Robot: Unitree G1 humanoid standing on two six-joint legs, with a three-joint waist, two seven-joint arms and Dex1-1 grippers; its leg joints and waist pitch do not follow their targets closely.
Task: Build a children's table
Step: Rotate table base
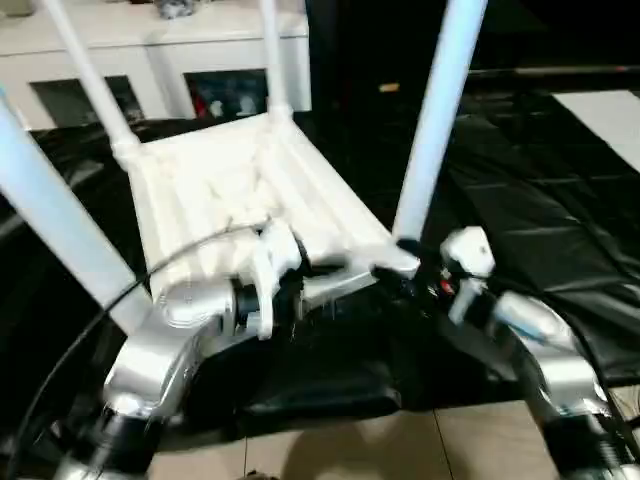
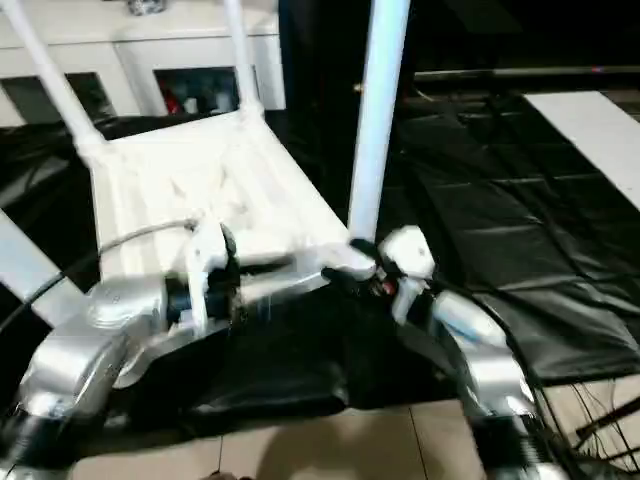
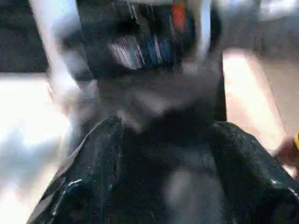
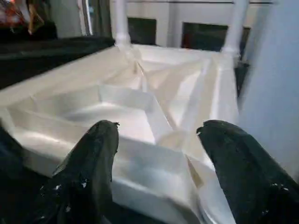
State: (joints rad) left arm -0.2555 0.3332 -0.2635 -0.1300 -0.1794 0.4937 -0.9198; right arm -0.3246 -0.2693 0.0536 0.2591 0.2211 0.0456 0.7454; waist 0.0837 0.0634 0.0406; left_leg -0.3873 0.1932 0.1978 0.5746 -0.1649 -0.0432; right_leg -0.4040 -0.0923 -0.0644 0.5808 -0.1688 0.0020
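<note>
Tabletop (image 1: 240, 190) of the children's table lies upside down on the black sheet (image 1: 540, 220), its ribbed underside up and all four white legs standing in the corner sockets. It sits just ahead of both my grippers, its near rim right at my fingertips. My right gripper (image 4: 159, 144) is open: its two black fingers (image 4: 88, 163) are spread apart with the near rim between them, touching nothing that I can see. Right beside this gripper rises the near right leg (image 1: 440, 110), its socket at the corner by my right wrist. My left gripper (image 3: 163, 154) reaches across along the same near rim toward that corner; its fingers also stand apart, and what lies past them is too blurred to name. The near left leg (image 1: 60, 230) slants up beside my left forearm. Beyond the far legs (image 1: 275, 60) stands a white cabinet (image 1: 150, 50).
</note>
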